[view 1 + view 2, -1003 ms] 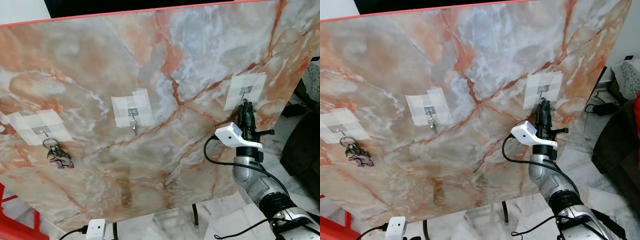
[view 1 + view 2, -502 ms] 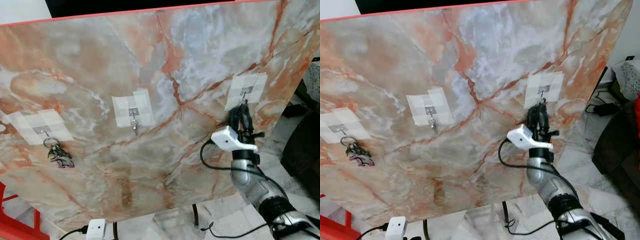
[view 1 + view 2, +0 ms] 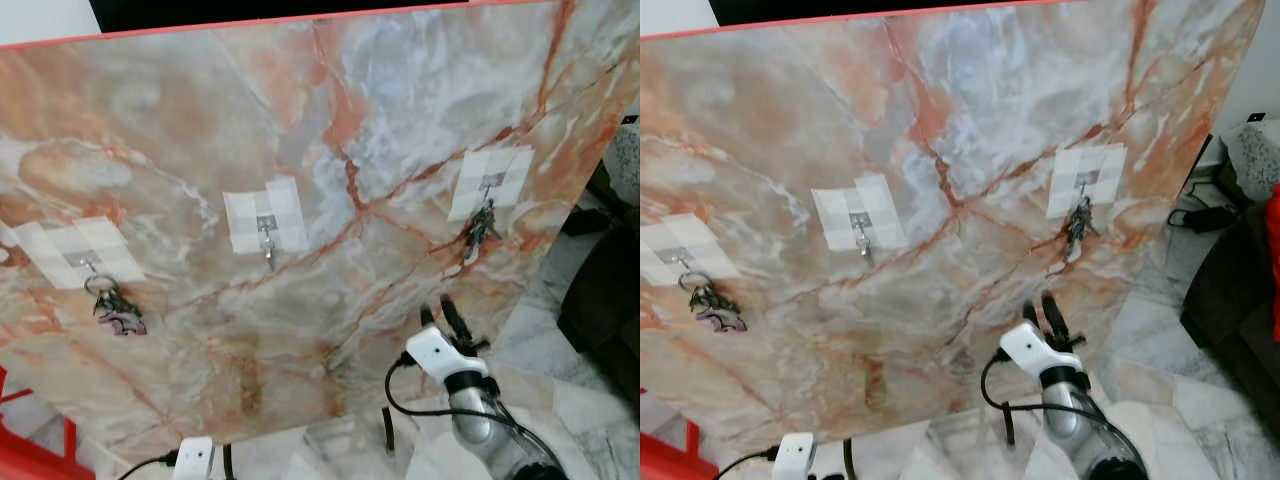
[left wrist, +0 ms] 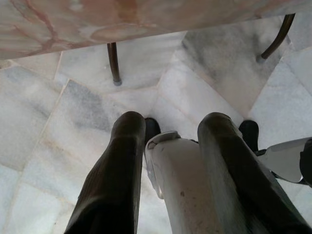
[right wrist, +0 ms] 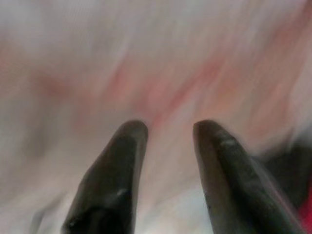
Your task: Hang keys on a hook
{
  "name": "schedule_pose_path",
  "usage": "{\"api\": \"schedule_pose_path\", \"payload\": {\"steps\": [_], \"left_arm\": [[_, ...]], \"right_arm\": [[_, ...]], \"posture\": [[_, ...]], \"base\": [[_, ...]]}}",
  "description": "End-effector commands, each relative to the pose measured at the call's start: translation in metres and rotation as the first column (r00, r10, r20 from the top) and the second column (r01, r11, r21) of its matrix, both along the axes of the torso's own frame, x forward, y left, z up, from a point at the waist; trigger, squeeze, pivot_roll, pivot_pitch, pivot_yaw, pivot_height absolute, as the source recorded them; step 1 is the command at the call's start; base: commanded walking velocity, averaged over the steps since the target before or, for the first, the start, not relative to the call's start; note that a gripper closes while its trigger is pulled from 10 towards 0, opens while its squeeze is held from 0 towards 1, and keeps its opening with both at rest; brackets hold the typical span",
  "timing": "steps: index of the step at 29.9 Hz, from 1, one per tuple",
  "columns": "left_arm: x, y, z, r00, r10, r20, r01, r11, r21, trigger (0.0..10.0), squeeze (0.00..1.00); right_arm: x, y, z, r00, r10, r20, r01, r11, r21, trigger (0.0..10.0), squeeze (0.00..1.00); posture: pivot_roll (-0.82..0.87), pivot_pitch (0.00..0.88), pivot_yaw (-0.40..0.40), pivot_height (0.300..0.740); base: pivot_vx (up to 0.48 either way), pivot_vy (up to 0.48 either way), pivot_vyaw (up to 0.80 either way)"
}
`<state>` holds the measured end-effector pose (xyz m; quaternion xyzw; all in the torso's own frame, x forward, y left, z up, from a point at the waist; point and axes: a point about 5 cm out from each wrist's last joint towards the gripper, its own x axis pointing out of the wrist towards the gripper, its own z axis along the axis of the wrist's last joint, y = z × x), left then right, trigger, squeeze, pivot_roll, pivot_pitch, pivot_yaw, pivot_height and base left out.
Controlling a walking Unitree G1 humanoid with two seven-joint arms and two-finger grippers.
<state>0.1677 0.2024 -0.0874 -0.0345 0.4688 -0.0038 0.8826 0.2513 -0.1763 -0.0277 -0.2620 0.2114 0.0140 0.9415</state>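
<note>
A marbled orange-and-grey board (image 3: 330, 120) stands upright before me with three taped metal hooks. A dark bunch of keys (image 3: 480, 225) hangs from the right hook (image 3: 489, 185). Another key bunch with a purple fob (image 3: 115, 308) hangs from the left hook (image 3: 85, 262). The middle hook (image 3: 266, 235) holds a small silver key. My right gripper (image 3: 440, 314) is open, well below the right keys and apart from them, its fingers (image 5: 122, 165) holding nothing. My left gripper (image 4: 170, 126) hangs low, open, pointing at the floor.
The board stands on thin dark legs (image 4: 114, 63) over a pale marble tile floor (image 4: 44, 126). A dark sofa (image 3: 605, 300) stands at the right. A red frame (image 3: 30, 455) shows at the lower left. A black cable (image 3: 415, 395) loops from my right wrist.
My right gripper let go of the keys, which now hang on the right hook. It opened and dropped down and slightly left, away from the board.
</note>
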Motion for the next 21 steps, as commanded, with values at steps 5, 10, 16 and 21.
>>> {"api": "schedule_pose_path", "payload": {"steps": [5,10,16,21], "left_arm": [[-0.003,0.004,-0.001,1.000,-0.008,-0.019,0.008,1.000,0.019,10.0,0.00],[-0.003,0.006,-0.001,1.000,-0.013,-0.021,0.013,0.999,0.031,10.0,0.00],[-0.004,0.008,-0.001,1.000,-0.022,-0.021,0.022,0.999,0.039,10.0,0.00],[-0.004,0.009,0.000,1.000,-0.015,-0.016,0.016,0.999,0.052,10.0,0.00]], "right_arm": [[-0.062,-0.014,-0.049,0.903,-0.211,-0.375,0.305,0.928,0.212,10.0,0.00],[-0.100,-0.023,-0.068,0.769,-0.362,-0.527,0.529,0.823,0.207,10.0,0.00],[-0.111,-0.023,-0.073,0.712,-0.381,-0.590,0.607,0.756,0.244,10.0,0.00],[-0.096,-0.020,-0.068,0.737,-0.355,-0.575,0.594,0.746,0.301,10.0,0.00]], "posture": [[-0.06,0.000,0.008,0.740],[-0.07,0.000,0.025,0.740],[-0.06,0.000,0.027,0.740],[-0.06,0.000,0.023,0.740]], "base": [[0.000,0.000,0.00],[0.000,0.000,0.00],[0.000,0.000,0.00],[0.000,0.000,0.00]]}}
